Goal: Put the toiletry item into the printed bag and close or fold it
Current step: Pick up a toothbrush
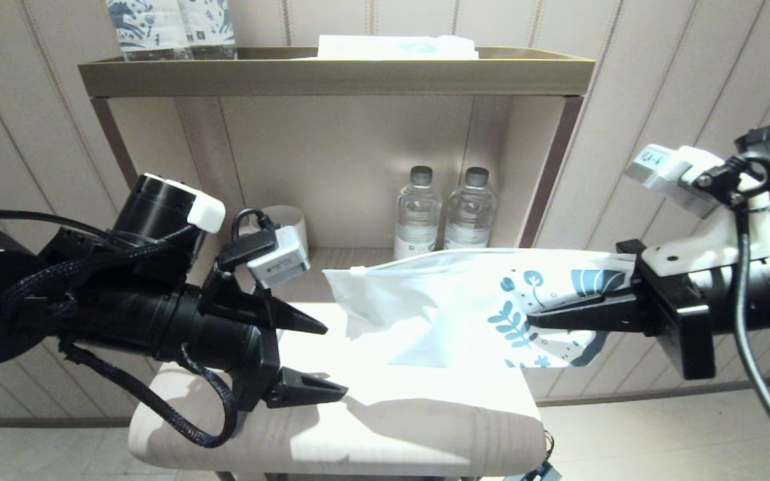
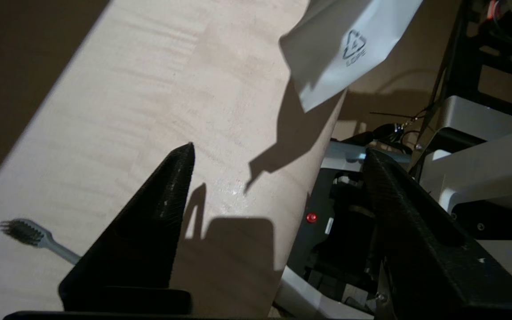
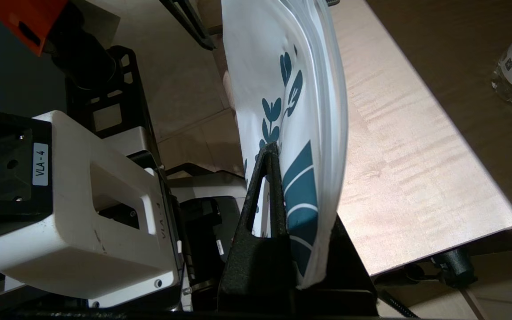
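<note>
My right gripper [image 1: 533,321] is shut on the printed end of the printed bag [image 1: 452,300], a white zip pouch with dark blue leaves. It holds the bag in the air above the light wooden table [image 1: 425,434], zip edge up. In the right wrist view the fingers [image 3: 270,178] pinch the bag [image 3: 278,58] edge-on. My left gripper [image 1: 335,359] stands open just left of the bag's free end, nothing between its fingers. The left wrist view shows the gripper [image 2: 278,149], a bag corner [image 2: 345,49] beyond it, and the grey toothbrush [image 2: 29,233] on the table, its handle hidden behind one finger.
Two water bottles [image 1: 418,214] and a paper cup [image 1: 291,224] stand in the shelf recess behind the table. Blue-patterned packs [image 1: 171,27] and a white folded item [image 1: 398,47] sit on the shelf top. The table's front edge [image 1: 358,461] is near the robot base.
</note>
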